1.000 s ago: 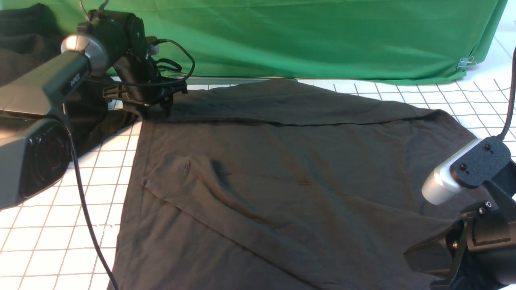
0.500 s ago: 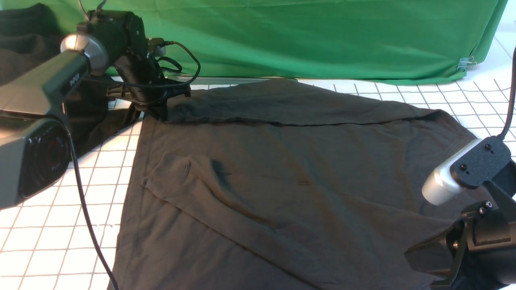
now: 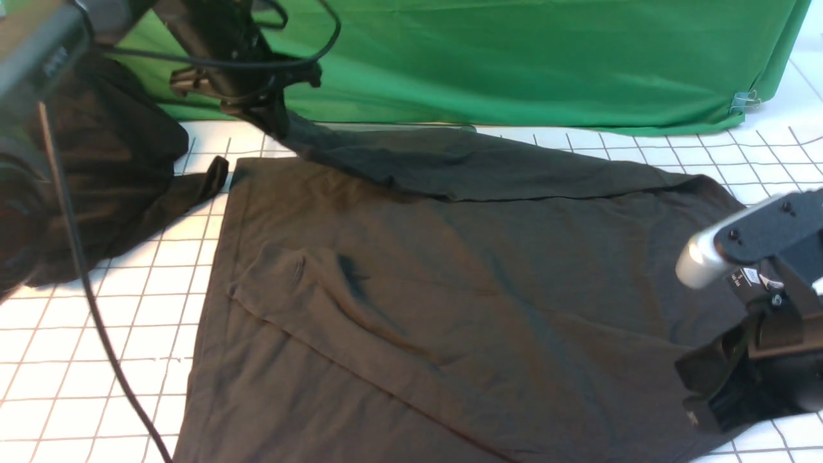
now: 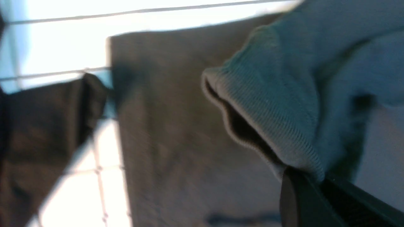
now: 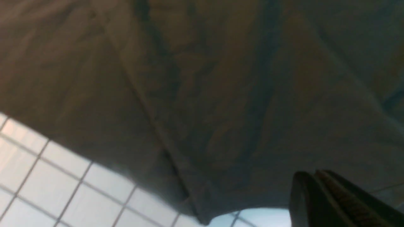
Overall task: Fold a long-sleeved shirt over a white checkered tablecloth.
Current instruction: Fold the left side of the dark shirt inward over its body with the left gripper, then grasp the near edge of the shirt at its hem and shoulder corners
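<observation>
The left gripper [image 3: 276,122] pinches the long-sleeved shirt [image 3: 450,289] by its far left cuff; the right gripper [image 3: 704,389] hovers empty above its near right part.

Pincer [image 4: 307,184] pinching shirt cuff [image 4: 268,104] (ribbed), tablecloth [image 4: 63,50]

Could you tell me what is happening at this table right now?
A two-armed robot is folding the long-sleeved shirt spread on the white checkered tablecloth. Its left gripper is shut on a sleeve cuff, held up off the cloth at the far left corner. The right gripper is shut too and hovers empty above the shirt's near right part. The body lies mostly flat.
</observation>
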### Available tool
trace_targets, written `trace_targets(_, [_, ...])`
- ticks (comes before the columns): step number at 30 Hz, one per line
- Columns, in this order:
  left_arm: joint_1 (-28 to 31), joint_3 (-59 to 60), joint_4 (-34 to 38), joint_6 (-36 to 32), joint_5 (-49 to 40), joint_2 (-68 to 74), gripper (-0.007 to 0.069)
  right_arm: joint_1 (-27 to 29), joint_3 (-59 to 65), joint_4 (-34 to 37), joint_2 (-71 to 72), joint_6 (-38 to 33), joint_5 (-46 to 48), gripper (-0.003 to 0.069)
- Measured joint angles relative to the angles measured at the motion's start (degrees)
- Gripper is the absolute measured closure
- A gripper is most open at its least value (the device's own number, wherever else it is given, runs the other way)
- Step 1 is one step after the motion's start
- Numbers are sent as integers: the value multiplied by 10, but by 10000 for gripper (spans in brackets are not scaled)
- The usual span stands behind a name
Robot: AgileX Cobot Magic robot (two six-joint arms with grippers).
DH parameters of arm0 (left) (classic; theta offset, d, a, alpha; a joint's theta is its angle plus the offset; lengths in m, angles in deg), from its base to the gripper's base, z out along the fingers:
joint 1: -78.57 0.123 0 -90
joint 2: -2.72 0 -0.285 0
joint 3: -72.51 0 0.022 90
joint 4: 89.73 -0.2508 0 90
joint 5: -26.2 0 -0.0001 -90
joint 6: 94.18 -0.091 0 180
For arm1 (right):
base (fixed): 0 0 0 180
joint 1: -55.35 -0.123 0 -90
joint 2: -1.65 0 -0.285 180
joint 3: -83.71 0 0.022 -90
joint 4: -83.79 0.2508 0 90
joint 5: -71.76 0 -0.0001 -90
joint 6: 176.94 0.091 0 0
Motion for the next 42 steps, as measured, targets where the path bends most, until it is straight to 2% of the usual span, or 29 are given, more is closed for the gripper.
trace_targets(8, [-22,217,-15,22,-4,-149,601,0,-3,-5,0,13,-23,649])
trace_targets(15, [-25,334,-30,42,-3,-237,601,0,-3,-6,0,14,-24,649])
trace_targets(24, [-25,446,-21,46,-3,-250,601,0,-3,-7,0,13,-24,651])
trace_targets(32, [-25,455,-14,44,-3,-250,582,0,-3,-7,0,15,-25,649])
trace_targets(35, [-25,455,-14,43,-2,-250,539,0,-3,-7,0,15,-25,649])
trace_targets(37, [-25,455,-14,42,-3,-250,445,0,-3,-7,0,15,-25,648])
trace_targets(42, [-25,476,-8,41,-2,-251,267,0,-3,-7,0,20,-25,645])
